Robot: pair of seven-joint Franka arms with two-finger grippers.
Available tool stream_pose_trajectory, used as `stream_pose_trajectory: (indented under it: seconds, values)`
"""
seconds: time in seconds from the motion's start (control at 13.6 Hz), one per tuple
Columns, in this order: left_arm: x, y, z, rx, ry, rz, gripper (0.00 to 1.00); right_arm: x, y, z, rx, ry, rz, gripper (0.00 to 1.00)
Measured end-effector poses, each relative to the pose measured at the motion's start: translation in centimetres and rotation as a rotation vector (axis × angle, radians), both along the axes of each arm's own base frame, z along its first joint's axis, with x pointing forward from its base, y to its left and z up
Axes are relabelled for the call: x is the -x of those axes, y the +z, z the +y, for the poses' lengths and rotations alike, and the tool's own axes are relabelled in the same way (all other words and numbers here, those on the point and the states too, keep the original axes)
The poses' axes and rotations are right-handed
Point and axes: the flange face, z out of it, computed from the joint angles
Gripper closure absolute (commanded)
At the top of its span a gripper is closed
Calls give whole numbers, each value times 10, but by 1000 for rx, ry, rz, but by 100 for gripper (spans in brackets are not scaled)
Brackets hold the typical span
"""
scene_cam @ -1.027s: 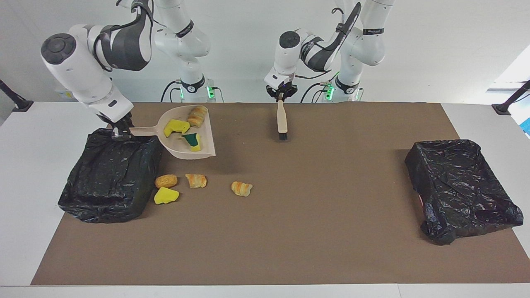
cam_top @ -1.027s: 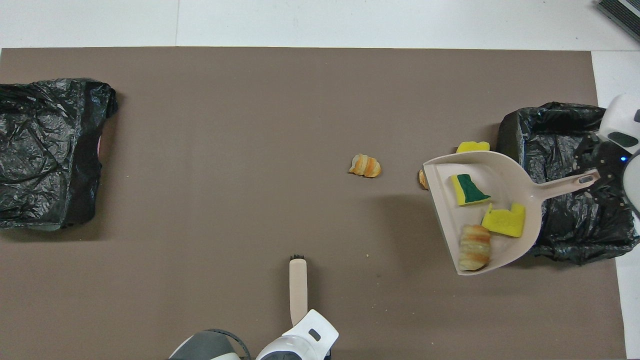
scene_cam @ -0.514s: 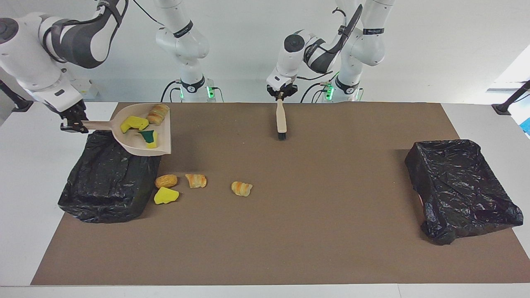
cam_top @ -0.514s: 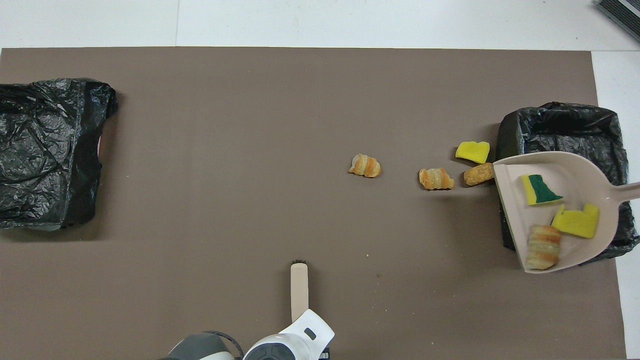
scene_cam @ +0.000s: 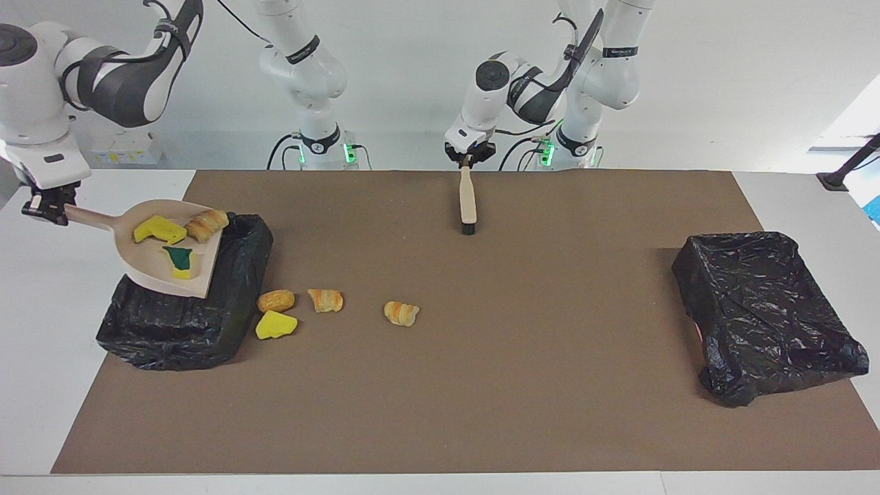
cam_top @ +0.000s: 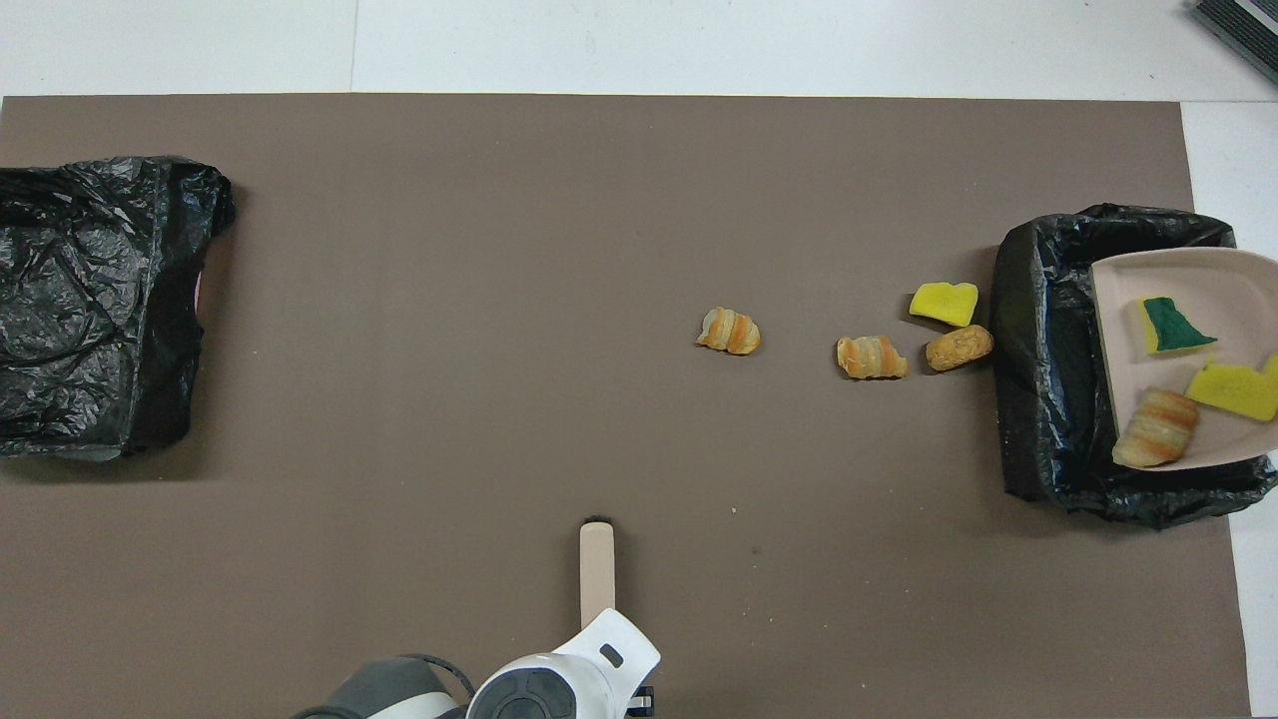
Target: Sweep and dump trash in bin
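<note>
1. Currently the right gripper [scene_cam: 42, 206] has its jaws clamped on the handle of the beige dustpan [scene_cam: 148, 265], held over the black-lined bin [scene_cam: 227, 323] at the right arm's end of the surface.
2. Three pieces of trash ride in the pan: a yellow sponge chunk [scene_cam: 158, 229], a green-faced sponge [scene_cam: 179, 260] and a bread-like roll [scene_cam: 206, 225].
3. Four more scraps lie on the brown mat [scene_cam: 481, 385] beside that bin: a yellow sponge piece [scene_cam: 276, 325], a tan lump [scene_cam: 276, 300], and two striped bread lumps [scene_cam: 325, 300] [scene_cam: 401, 313].
4. Meanwhile the left gripper [scene_cam: 469, 156] has its jaws clamped on the beige brush [scene_cam: 467, 199], bristles down over the mat.
5. Another black-lined bin [scene_cam: 763, 309] sits at the left arm's end.
</note>
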Motion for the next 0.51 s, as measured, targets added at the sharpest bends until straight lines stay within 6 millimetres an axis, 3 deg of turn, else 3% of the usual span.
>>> stream_pose_trajectory:
  seconds: [0.15, 0.29, 0.37, 0.51]
  values:
    - [-23, 8, 4, 25, 11, -14, 46, -1, -4, 1, 51, -33, 2, 100]
    - [-49, 20, 9, 52, 12, -29, 12, -2, -4, 1, 113, -66, -4, 100]
    - [-59, 28, 12, 51, 0, -34, 5, -3, -3, 4, 149, -72, -5, 100]
    - [-87, 50, 23, 3, -39, -92, 0, -9, -1, 17, 232, -57, 1, 100]
